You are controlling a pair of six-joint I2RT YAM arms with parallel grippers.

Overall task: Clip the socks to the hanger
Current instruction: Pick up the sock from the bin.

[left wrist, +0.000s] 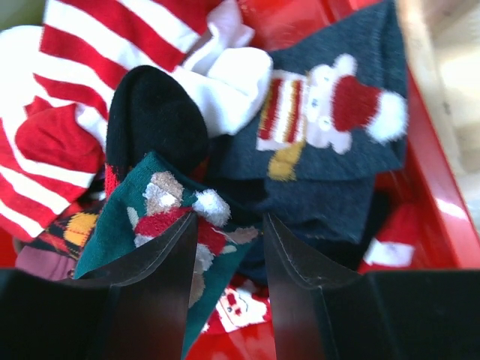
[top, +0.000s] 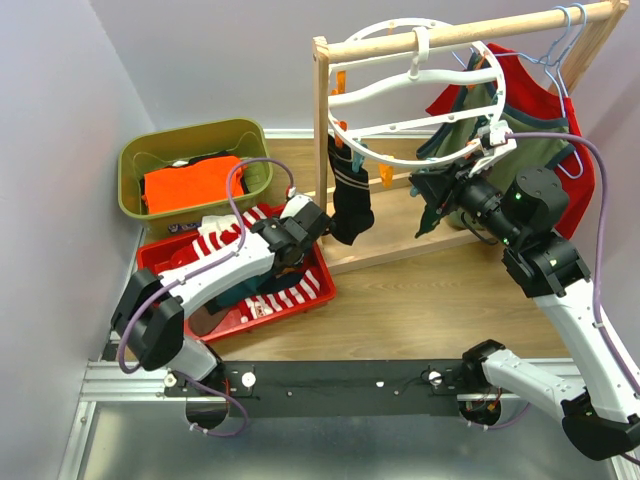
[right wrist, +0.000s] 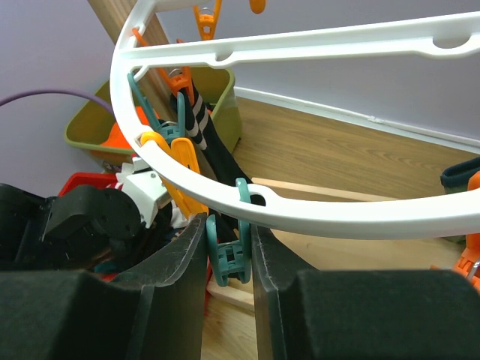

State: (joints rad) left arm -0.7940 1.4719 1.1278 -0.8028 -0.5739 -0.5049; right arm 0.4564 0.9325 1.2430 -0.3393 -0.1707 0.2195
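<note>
Looks like the "grab the next sock" step to me. One black sock (top: 350,205) is already hanging off the left side of the hanger (right wrist: 360,219), which hangs from the wooden rack (top: 321,120) at the far side of the counter (top: 430,320). Most of the other socks (left wrist: 225,97) are piled in the red tray (left wrist: 439,195) on the near left.

The left gripper (left wrist: 229,225) is down in that tray with its fingers parted about halfway. A dark green bear sock (left wrist: 150,217) is right under and between the tips. I can't tell from the wrist view whether the pads touch the fabric, but nothing looks pinched. A navy Santa sock (left wrist: 330,112) lies just right of it and a striped sock (left wrist: 75,67) sits further left, so it's a proper tangle.

The right gripper (right wrist: 229,223) is up at the near right part of the ring. Its fingers are closed on a teal clip (right wrist: 227,259) dangling from the rim, one finger on each side. My guess is it's squeezing the clip to have it ready.

Next, I reckon the left arm needs to drop a touch, close on the green sock alone, and lift it without dragging its neighbours. Then it goes right and up to the teal clip, feeds the cuff into the clip's mouth, and the right fingers let go so it bites. The tricky bits will be catching just one sock and lining the cuff up with a clip that can swing.
</note>
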